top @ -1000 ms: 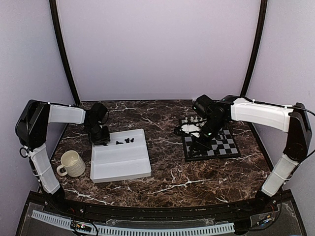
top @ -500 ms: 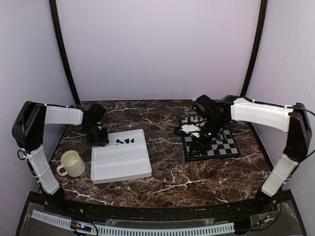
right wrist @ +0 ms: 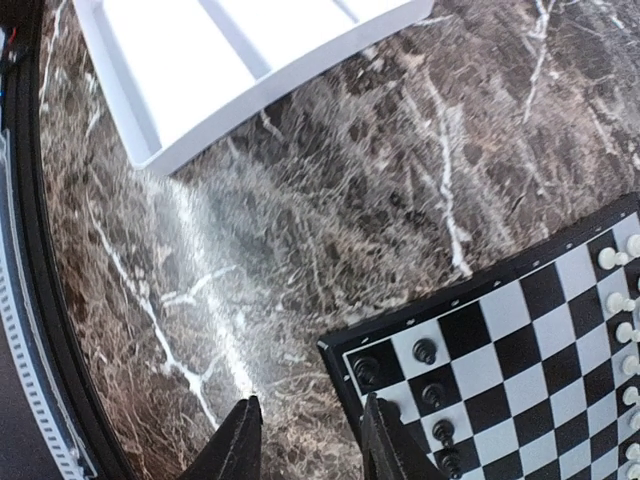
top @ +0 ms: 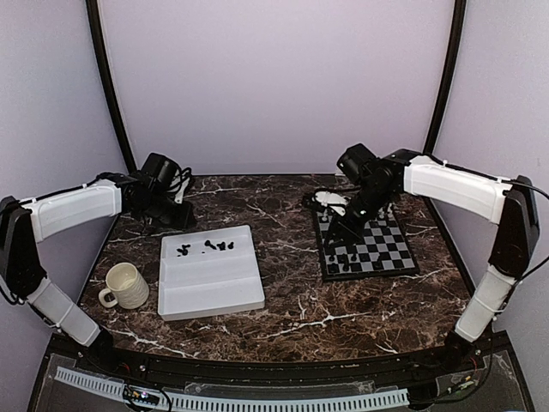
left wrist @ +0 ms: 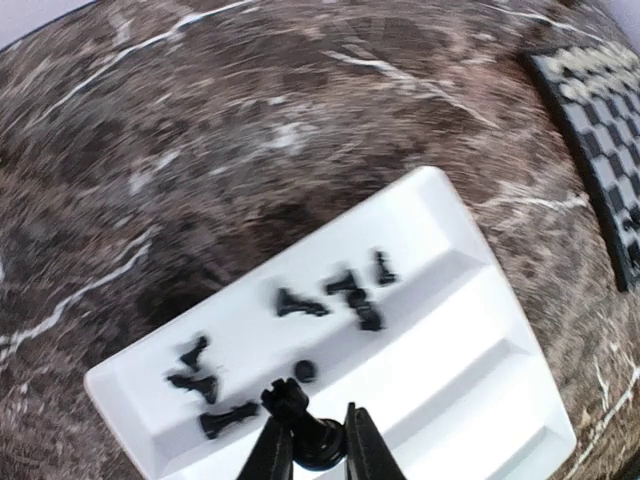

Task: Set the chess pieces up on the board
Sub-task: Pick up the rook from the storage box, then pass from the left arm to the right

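One table [top: 300, 309]: dark brown marble with white veins, carrying everything below.
Left arm [top: 73, 206]: white and black, reaching across the back left of the table, beyond the tray.
Right arm [top: 450, 189]: reaching in from the right, with its wrist over the left part of the board.
Tray [top: 214, 292]: white, rectangular and split into long compartments, left of centre on the table.
Board [top: 386, 249]: black and silver-grey checks with a thin black rim, flat on the table right of the tray and well apart from it.
Mug [top: 124, 286]: cream, upright, just left of the tray's near corner.
Left gripper [left wrist: 315, 432]: fingers clenched on a black rook, raised above the tray.
Right gripper [right wrist: 312, 405]: fingers spread with nothing between them, over the table just beside the board's corner.
Black rook [left wrist: 288, 398]: pinched near its base, its notched top sticking out past the fingertips.
Loose black pieces [left wrist: 290, 302]: several lie scattered in the tray's far compartment, most tipped on their sides.
Black pieces on the board [right wrist: 425, 351]: a few stand upright along the edge by the right gripper.
White pieces [right wrist: 605, 258]: standing on squares at the opposite side.
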You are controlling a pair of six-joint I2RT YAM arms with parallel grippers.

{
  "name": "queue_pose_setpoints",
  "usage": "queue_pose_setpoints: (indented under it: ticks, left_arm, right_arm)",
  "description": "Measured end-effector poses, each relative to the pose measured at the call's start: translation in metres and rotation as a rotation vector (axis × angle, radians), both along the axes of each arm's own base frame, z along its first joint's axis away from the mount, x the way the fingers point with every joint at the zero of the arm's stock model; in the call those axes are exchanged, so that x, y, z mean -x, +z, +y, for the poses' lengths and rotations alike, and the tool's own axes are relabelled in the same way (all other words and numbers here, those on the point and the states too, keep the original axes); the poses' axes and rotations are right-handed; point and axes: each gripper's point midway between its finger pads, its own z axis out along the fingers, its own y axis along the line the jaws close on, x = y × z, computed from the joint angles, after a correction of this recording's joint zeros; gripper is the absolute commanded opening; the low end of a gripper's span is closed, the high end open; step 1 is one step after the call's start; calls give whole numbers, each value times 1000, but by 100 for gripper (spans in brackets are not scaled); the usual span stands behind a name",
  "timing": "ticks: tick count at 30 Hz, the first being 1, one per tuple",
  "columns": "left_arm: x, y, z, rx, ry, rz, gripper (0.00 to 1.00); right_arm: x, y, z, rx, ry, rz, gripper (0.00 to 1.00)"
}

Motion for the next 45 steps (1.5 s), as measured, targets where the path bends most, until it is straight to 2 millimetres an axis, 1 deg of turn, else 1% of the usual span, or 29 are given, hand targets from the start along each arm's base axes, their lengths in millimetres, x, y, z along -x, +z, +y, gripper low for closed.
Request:
queue_pose_setpoints:
  ticks: [4, 5, 6, 7, 9, 11, 13, 15, 17, 19, 22, 24, 27, 30, 36, 40, 45]
  left_arm:
    - [21, 18, -67, 47, -294, -96, 8]
    - [29, 22, -83, 66, -365, -121, 8]
    - [37, 24, -95, 85, -429, -141, 8]
    - [43, 28, -105, 107, -483, -161, 8]
    - [51, 35, -116, 146, -552, -189, 8]
    - [55, 42, -123, 178, -599, -216, 8]
    - [60, 50, -130, 207, -644, -245, 8]
    - [67, 57, -139, 229, -691, -266, 8]
    - [78, 59, -150, 239, -744, -276, 7]
    - [88, 58, -161, 241, -795, -275, 7]
    - [96, 57, -174, 242, -844, -274, 7]
    - [96, 56, -176, 241, -854, -272, 7]
    - [95, 55, -179, 241, -860, -267, 7]
    - [93, 54, -182, 243, -864, -262, 7]
    - [96, 52, -186, 241, -878, -253, 7]
    - [97, 52, -187, 241, -880, -251, 7]
    - [97, 52, -188, 241, -882, -251, 7]
  right_arm:
    - [-38, 22, 11, -117, -102, 9, 36]
    - [-47, 30, 20, -168, -126, 34, 36]
    - [-59, 34, 21, -202, -154, 47, 36]
    - [-67, 39, 28, -246, -172, 80, 36]
    - [-83, 46, 42, -323, -190, 139, 40]
    - [-90, 48, 59, -396, -189, 215, 43]
    - [-84, 42, 73, -440, -178, 315, 46]
    - [-74, 35, 84, -462, -168, 414, 48]
    - [-62, 33, 94, -484, -151, 503, 49]
    - [-51, 36, 101, -510, -130, 567, 49]
    - [-36, 43, 112, -549, -97, 648, 47]
    - [-28, 43, 116, -557, -86, 685, 44]
    - [-20, 43, 120, -565, -82, 738, 43]
    - [-16, 47, 124, -577, -74, 767, 43]
    - [-6, 55, 131, -597, -34, 805, 44]
    - [5, 56, 138, -590, -8, 814, 42]
    - [10, 55, 142, -583, 1, 820, 39]
